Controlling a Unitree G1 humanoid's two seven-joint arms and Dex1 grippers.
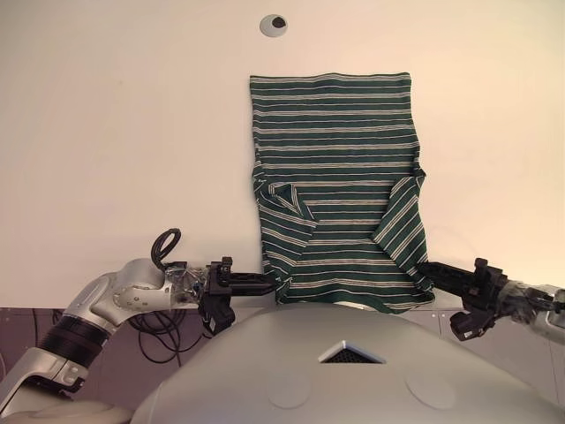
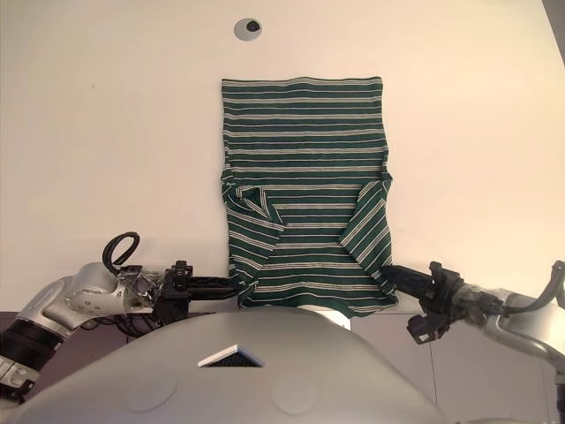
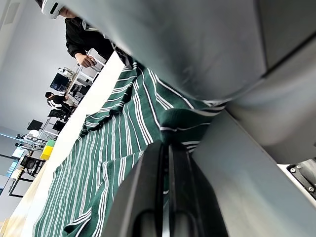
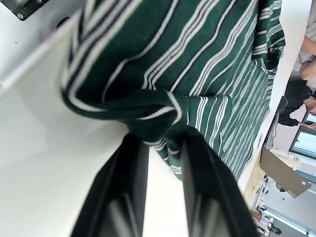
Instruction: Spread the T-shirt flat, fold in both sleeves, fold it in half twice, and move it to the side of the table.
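Observation:
A dark green T-shirt (image 1: 335, 150) with thin white stripes lies flat on the pale table (image 1: 115, 132), both sleeves folded in over its near half. Its near edge reaches the table's front edge. My left gripper (image 1: 269, 282) sits at the shirt's near left corner; in the left wrist view it (image 3: 165, 144) is shut, pinching the hem. At the near right corner is my right gripper (image 1: 427, 270). In the right wrist view its fingers (image 4: 133, 163) hold a bunched fold of cloth (image 4: 148, 108) between them.
A small round grey disc (image 1: 274, 25) is set into the table beyond the shirt's far edge. Wide bare table lies left and right of the shirt. A black cable loop (image 1: 164, 244) rides on my left wrist.

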